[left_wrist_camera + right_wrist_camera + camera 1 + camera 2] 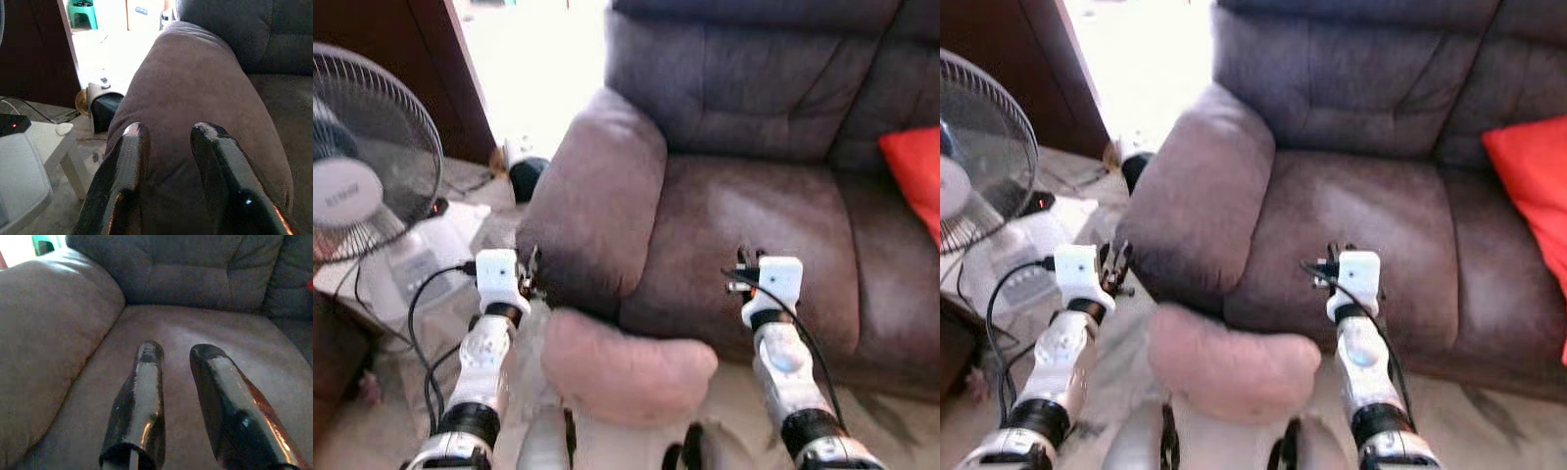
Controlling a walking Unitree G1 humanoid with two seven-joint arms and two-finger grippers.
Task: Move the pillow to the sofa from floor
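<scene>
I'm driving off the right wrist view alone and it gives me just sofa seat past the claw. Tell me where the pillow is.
Observer: The pink pillow lies on the floor against the sofa's front, between the two arms and left of the right claw.
Operator: Report the left claw.
Observer: The left claw is open, pointed at the sofa's armrest, above the pillow's left end.
Operator: Name anything else on the seat.
Observer: A red cushion sits at the seat's far right.

Red cushion and fan cut by frame edges
</scene>
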